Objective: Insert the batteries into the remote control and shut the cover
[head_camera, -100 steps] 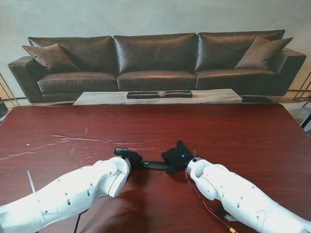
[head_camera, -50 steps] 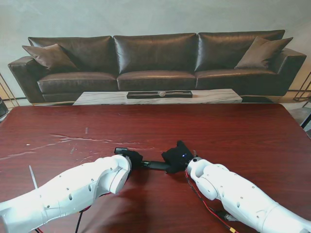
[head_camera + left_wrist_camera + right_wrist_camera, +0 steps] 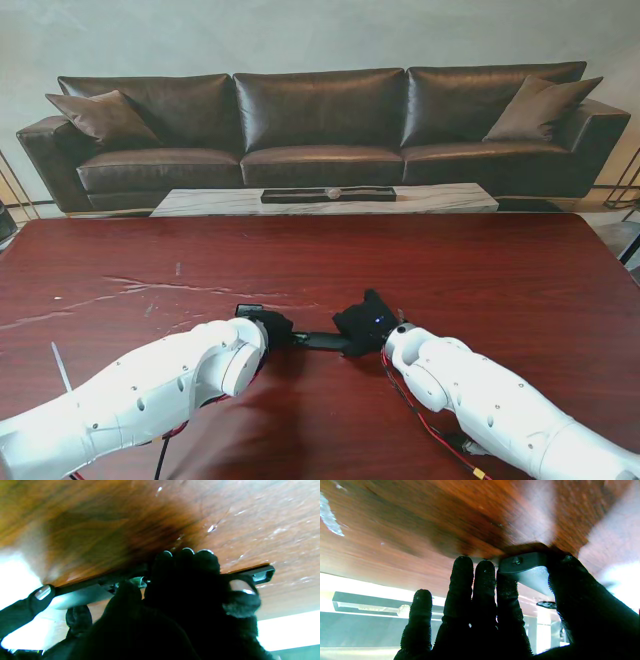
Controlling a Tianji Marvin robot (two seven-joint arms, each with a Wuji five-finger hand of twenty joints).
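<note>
Remote (image 3: pixel 318 340) lies on the tabletop (image 3: pixel 480 270) near me, centre, crosswise between the two hands. Stand view: left hand (image 3: pixel 268 325) sits on its left end, right hand (image 3: pixel 366 322) on its right end; both black-gloved, both touching it. Sofa (image 3: pixel 320 125) stands beyond the far edge.

Left wrist view: remote (image 3: pixel 260 573) is a dark bar against the wood. Left hand (image 3: pixel 185 580) has its fingers (image 3: pixel 185 557) curled over the bar, closed around it. One gloved fingertip of the right hand (image 3: pixel 41 595) touches the far end.

Right wrist view: remote end (image 3: pixel 527 566) is pinched between thumb and fingers (image 3: pixel 483 580) of the right hand (image 3: pixel 495 610); little finger stands apart, free. Batteries and cover: cannot tell.
</note>
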